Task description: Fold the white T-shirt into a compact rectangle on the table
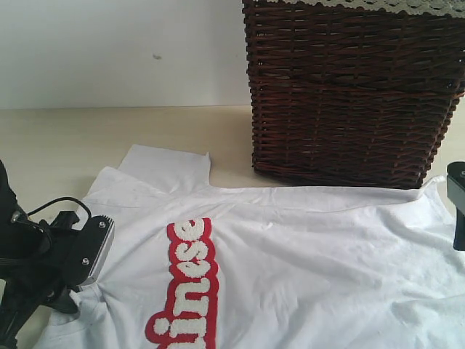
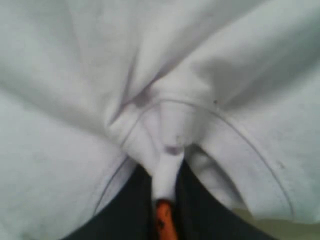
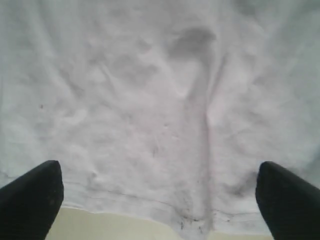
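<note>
Pinching white T-shirt [image 2: 75, 75], left gripper [image 2: 166, 175] (jaws clamped), right gripper [image 3: 157, 170] splayed above

wall [image 1: 109, 51]: plain white | wicker basket [image 1: 352, 94]: dark brown, lace-edged liner

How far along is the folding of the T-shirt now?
Done: little. The T-shirt lies mostly spread on the table, and no finished fold shows. In hand: the left hand pinches a bunch of fabric near the orange tag, while the right hand hangs open over another edge. Left: apparently all the folds into a rectangle.
</note>
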`<state>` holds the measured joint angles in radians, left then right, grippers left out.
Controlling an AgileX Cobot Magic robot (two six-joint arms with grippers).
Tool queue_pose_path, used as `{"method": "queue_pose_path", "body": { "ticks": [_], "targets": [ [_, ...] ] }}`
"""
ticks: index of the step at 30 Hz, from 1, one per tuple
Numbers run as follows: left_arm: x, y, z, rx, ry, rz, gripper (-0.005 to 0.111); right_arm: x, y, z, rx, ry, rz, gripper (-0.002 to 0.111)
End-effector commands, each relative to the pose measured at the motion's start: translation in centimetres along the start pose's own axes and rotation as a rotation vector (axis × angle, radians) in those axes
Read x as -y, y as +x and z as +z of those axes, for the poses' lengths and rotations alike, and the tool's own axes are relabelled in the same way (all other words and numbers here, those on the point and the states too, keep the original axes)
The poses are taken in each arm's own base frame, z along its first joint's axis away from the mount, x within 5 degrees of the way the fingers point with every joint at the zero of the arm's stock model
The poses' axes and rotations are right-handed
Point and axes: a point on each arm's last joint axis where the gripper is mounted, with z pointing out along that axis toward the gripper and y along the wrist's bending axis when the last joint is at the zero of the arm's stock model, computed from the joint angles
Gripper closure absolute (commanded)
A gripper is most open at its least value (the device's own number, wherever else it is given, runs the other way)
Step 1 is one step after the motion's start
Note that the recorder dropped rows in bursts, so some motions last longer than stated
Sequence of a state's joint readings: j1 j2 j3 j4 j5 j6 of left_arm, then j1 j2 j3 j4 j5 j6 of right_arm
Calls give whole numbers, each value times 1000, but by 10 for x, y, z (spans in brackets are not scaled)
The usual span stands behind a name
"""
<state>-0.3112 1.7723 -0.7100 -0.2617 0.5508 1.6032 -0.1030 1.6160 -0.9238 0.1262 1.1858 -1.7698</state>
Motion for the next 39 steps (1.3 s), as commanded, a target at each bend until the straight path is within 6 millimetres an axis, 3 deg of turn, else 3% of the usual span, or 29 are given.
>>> {"method": "queue_pose_path", "body": {
  "ticks": [1, 6, 16, 23, 30, 33, 39],
  "targets": [
    [7, 6, 18, -38, 28, 17, 107, 19, 9, 13, -49, 54, -7, 6],
    [7, 6, 18, -38, 28, 17, 107, 28, 19, 26, -112, 43, -22, 6],
    [7, 6, 18, -38, 28, 17, 107, 41, 52, 38, -121, 144, 140, 6],
    [7, 6, 18, -38, 28, 17, 107, 34, 54, 58, -112, 92, 146, 6],
    [7, 6, 18, -38, 28, 17, 107, 28, 56, 77, -151, 186, 112, 7],
    [7, 6, 18, -38, 28, 17, 107, 27, 56, 79, -152, 181, 110, 20],
    [7, 6, 18, -38, 28, 17, 107, 25, 56, 79, -154, 166, 92, 72]
  ]
}}
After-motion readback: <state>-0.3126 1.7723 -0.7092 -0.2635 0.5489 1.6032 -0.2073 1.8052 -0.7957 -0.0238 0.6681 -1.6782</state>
